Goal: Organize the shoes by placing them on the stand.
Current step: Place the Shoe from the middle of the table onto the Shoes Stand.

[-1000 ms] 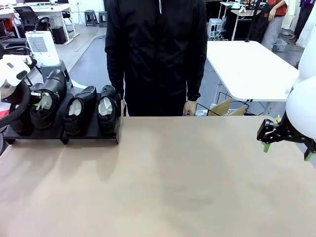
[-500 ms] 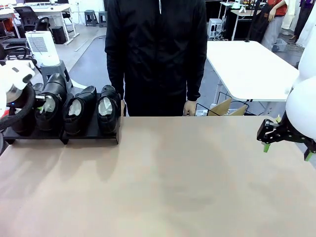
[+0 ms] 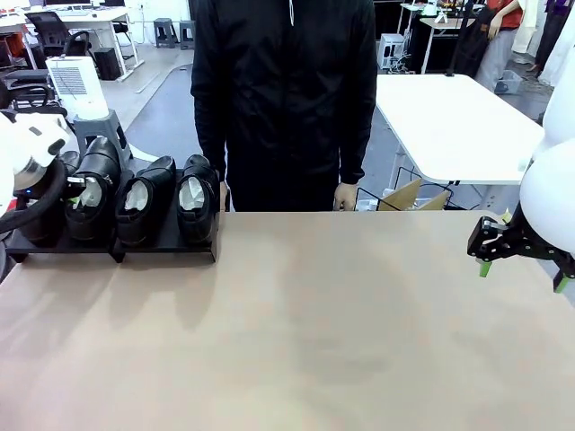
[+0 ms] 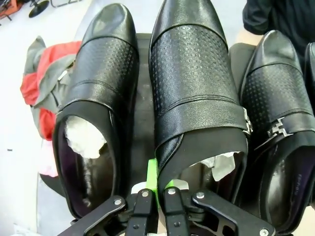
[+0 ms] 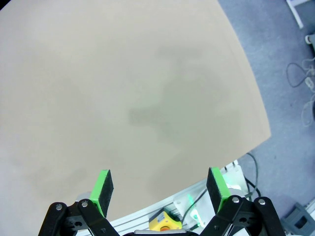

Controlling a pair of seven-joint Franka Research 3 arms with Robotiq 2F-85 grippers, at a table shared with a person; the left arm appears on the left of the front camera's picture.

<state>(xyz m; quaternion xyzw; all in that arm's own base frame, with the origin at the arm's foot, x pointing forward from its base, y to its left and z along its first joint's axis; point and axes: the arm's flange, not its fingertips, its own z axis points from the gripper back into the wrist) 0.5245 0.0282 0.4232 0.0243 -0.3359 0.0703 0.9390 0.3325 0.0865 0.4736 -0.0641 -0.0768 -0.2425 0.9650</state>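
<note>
Four shoes (image 3: 144, 202) stand in a row on the stand (image 3: 166, 244), at the far left of the table (image 3: 305, 332), with toes pointing away from me. My left claw (image 4: 156, 189) is clenched on the heel edge of the second shoe (image 4: 197, 98) from the left; its green pad (image 4: 152, 173) presses the outside of the collar. White paper (image 4: 219, 164) shows inside this shoe. The leftmost shoe (image 4: 98, 98) is just beside it. My right claw (image 5: 160, 189) is released, jaws wide, holding nothing, and hangs over the bare right edge of the table. A person (image 3: 283, 99) in black stands at the far side.
</note>
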